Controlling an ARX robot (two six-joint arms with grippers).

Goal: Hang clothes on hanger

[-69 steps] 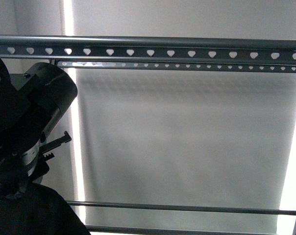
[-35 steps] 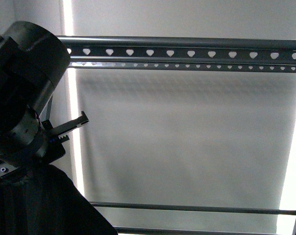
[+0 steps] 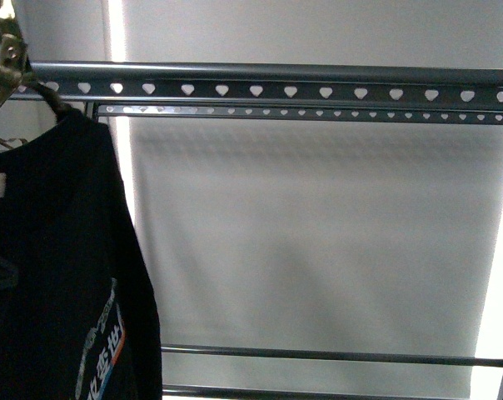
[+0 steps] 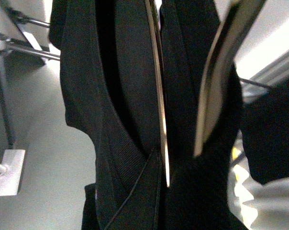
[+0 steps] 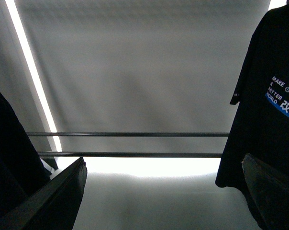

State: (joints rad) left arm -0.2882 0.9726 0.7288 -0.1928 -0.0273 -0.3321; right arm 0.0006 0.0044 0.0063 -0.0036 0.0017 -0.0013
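Note:
The black T-shirt (image 3: 60, 267) hangs at the far left of the front view, its white and blue-orange print low down. Its shoulder sits on a thin brownish wire hanger (image 3: 6, 71) just in front of the grey rack's top rail (image 3: 301, 87) with heart-shaped holes. My left gripper is out of the front view. In the left wrist view it is shut on the black shirt fabric (image 4: 130, 143), with bright metal edges (image 4: 159, 96) running through the cloth. My right gripper (image 5: 163, 191) is open and empty. Another black shirt and its "MAKE A BETTER WORLD" print (image 5: 278, 91) show beside it.
A second, thinner perforated rail (image 3: 318, 112) runs behind the top rail. Two thin crossbars (image 3: 335, 356) cross low down, also in the right wrist view (image 5: 130, 134). A pale blind with bright vertical gaps fills the background. A rack leg and foot (image 4: 8, 167) show in the left wrist view.
My left arm has risen out of the front view, lifting the shirt. The shirt's shoulder and the wire hanger now reach the top rail, where the arm's dark body stood before.

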